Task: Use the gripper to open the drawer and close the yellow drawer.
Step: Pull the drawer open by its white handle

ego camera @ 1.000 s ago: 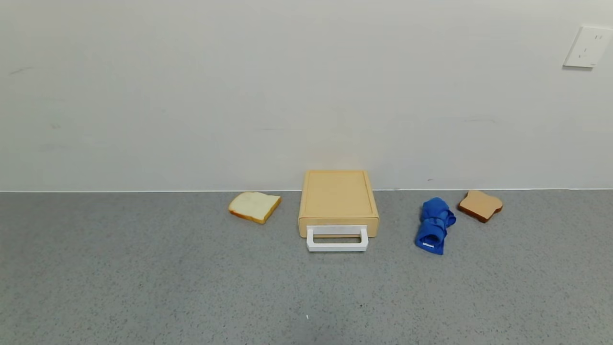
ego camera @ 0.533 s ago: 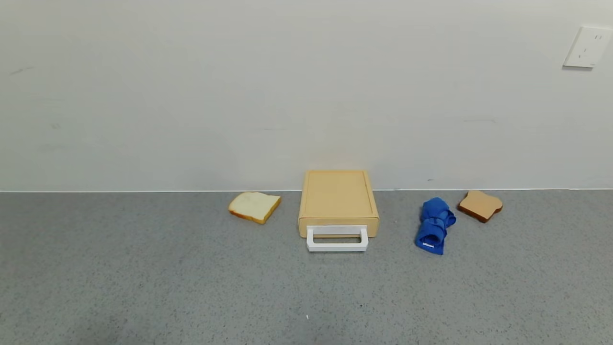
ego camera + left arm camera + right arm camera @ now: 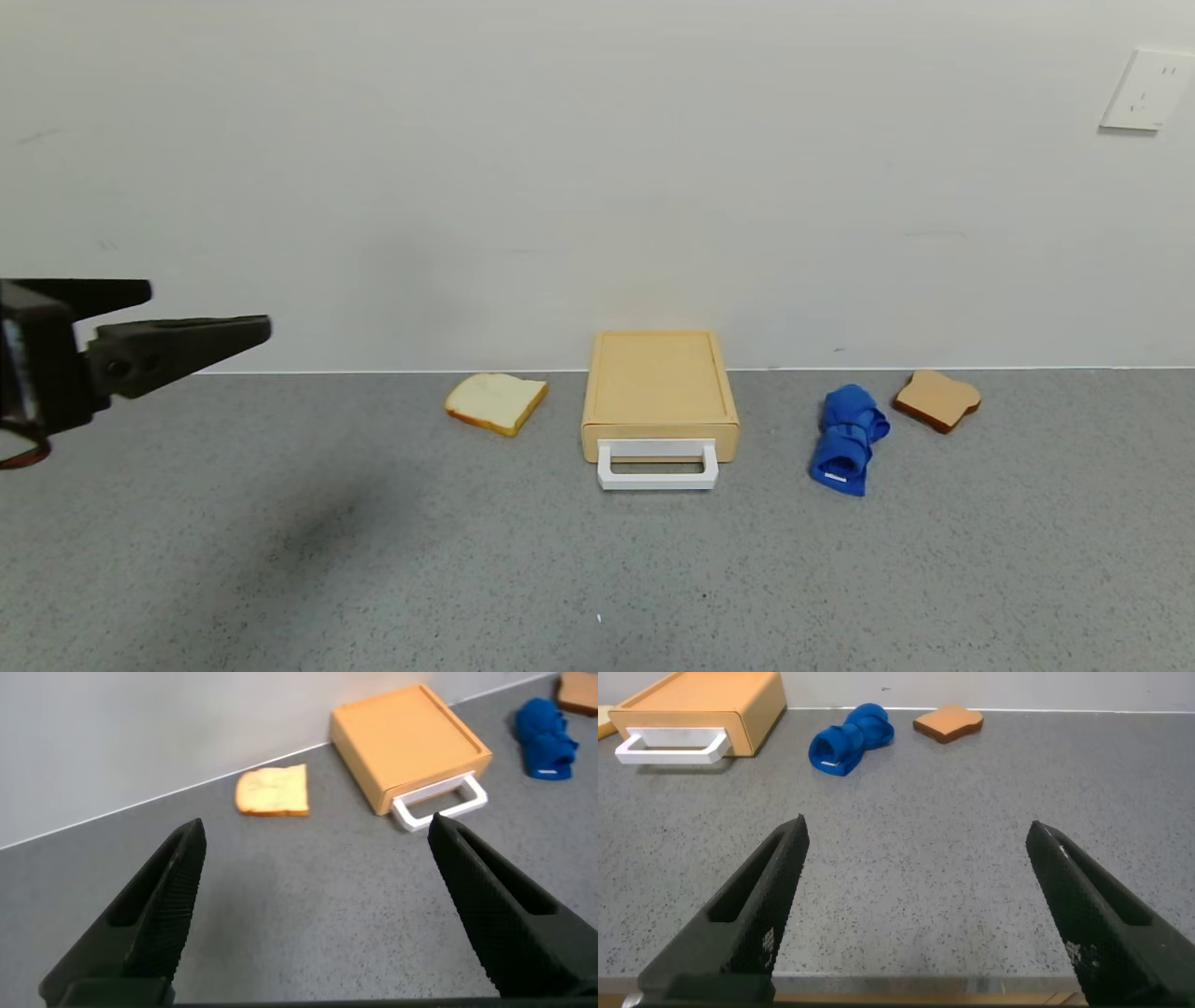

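Observation:
The pale yellow drawer case (image 3: 659, 378) stands against the wall at the table's middle. Its drawer is pushed in and the white loop handle (image 3: 657, 465) sticks out toward me. My left gripper (image 3: 209, 309) is at the far left, raised above the table, open and empty, well left of the drawer. In the left wrist view the gripper (image 3: 317, 826) points toward the case (image 3: 408, 742) and handle (image 3: 439, 805). My right gripper (image 3: 918, 826) is open and empty, raised near the table's front edge, out of the head view. Its view shows the case (image 3: 701, 709) and handle (image 3: 668, 745) far off.
A white bread slice (image 3: 496, 402) lies left of the case. A rolled blue cloth (image 3: 848, 439) and a brown toast slice (image 3: 936, 399) lie to its right. A wall socket (image 3: 1145, 91) is at the upper right. The grey table (image 3: 597, 579) spreads in front.
My left gripper has come into the head view at the far left, where no arm showed before. The drawer and the other things have not moved.

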